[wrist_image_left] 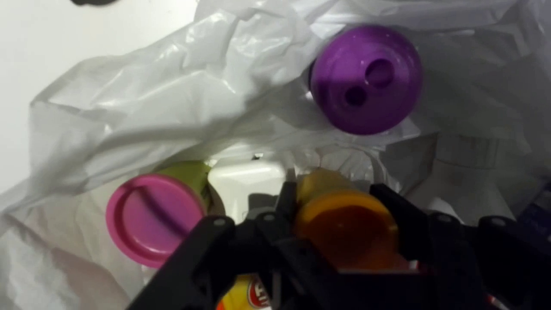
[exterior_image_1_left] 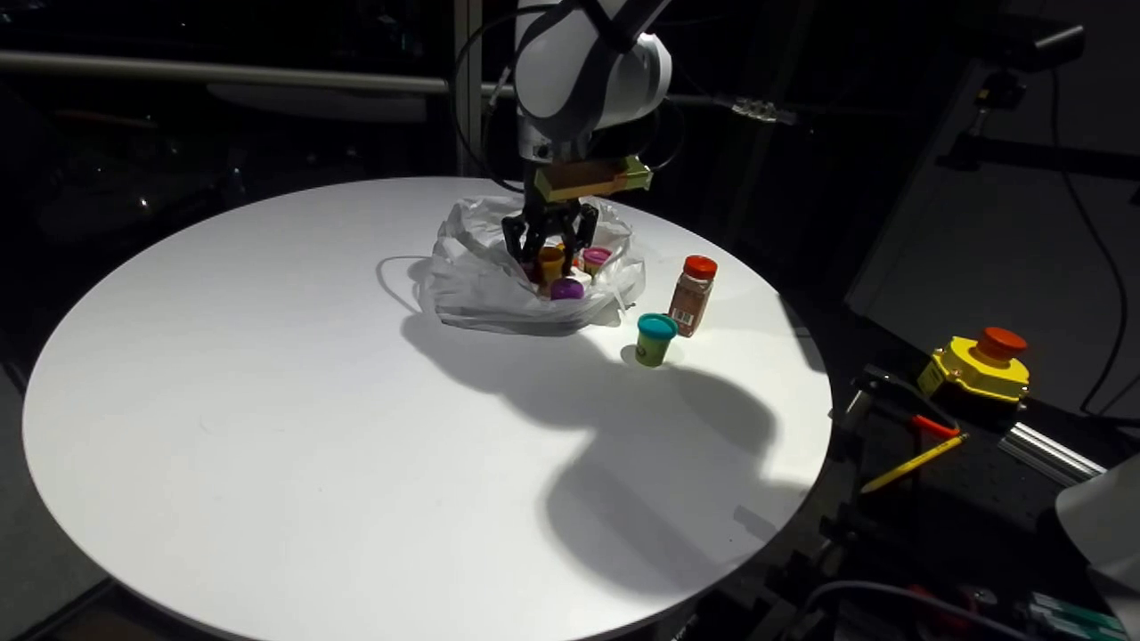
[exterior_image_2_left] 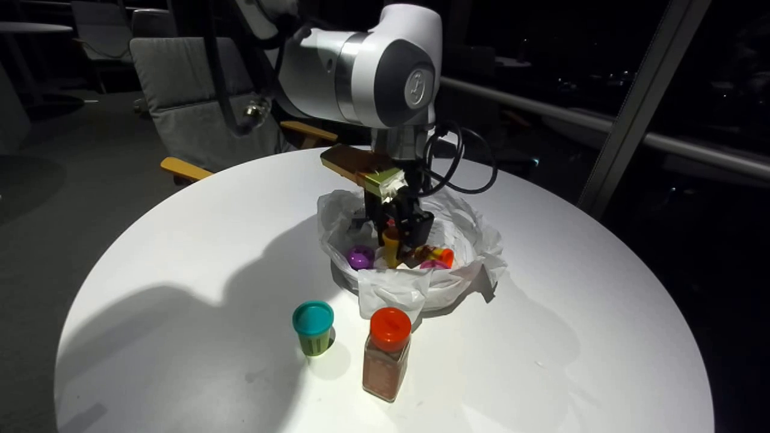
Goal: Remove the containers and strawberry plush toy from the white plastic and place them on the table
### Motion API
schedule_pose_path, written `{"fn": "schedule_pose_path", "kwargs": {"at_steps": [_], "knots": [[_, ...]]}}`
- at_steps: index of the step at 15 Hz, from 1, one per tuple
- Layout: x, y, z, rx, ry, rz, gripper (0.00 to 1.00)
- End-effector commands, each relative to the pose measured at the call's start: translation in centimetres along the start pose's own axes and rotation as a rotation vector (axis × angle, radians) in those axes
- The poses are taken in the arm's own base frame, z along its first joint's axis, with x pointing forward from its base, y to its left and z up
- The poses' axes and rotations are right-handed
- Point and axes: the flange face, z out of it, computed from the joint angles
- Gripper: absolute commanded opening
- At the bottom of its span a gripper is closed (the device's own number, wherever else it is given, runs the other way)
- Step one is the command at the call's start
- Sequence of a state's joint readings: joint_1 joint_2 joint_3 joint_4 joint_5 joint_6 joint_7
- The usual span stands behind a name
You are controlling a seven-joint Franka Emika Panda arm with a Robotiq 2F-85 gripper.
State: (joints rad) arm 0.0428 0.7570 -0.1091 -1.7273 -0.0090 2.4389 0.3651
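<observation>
Containers (exterior_image_2_left: 361, 257) mostly lie inside the white plastic (exterior_image_1_left: 481, 296), toward the far edge of the table (exterior_image_1_left: 267, 401) in an exterior view. Our gripper (wrist_image_left: 336, 190) reaches down into it, its jaws closed partway and clasping an orange cup (wrist_image_left: 344, 232). In the wrist view, we find a purple-topped container (wrist_image_left: 366, 79) and a pink-lidded cup (wrist_image_left: 155, 218) nearby. In an exterior view, 2 more stand upright toward the table's right edge: a teal-lidded cup (exterior_image_1_left: 655, 340) and, near it, a red-capped jar (exterior_image_1_left: 691, 298).

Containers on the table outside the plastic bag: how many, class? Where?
2: teal-lidded tub left, red-capped jar right, both in front of the bag in an exterior view; probably none hidden.
</observation>
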Motion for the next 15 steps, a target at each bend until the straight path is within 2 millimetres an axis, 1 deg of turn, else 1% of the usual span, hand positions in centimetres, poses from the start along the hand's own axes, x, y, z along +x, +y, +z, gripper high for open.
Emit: {"fn": "schedule_pose_path", "kwargs": {"at_steps": [1,2,3,5,8,9,10,11,12,14,15], "knots": [[-2.3,-0.5,-5.7,0.026,0.045,0.007,0.23],[-3.5,-1.0,-7.4,0.026,0.062,-0.008,0.23],[-4.5,-1.5,-8.6,0.029,0.071,-0.023,0.23],[-7.5,-2.6,-10.7,0.042,0.070,-0.055,0.23],[-13.5,-4.8,-11.9,0.056,0.041,-0.150,0.23],[-15.8,-5.4,-11.3,0.044,0.026,-0.191,0.23],[-17.3,-6.0,-10.7,0.038,0.008,-0.228,0.23],[-18.4,-6.5,-9.5,0.007,-0.004,-0.273,0.23],[-19.8,-7.0,-8.8,-0.017,-0.011,-0.319,0.23],[-20.8,-7.3,-6.4,-0.086,-0.003,-0.386,0.23],[-21.3,-7.2,-5.6,-0.116,0.009,-0.416,0.23]]}}
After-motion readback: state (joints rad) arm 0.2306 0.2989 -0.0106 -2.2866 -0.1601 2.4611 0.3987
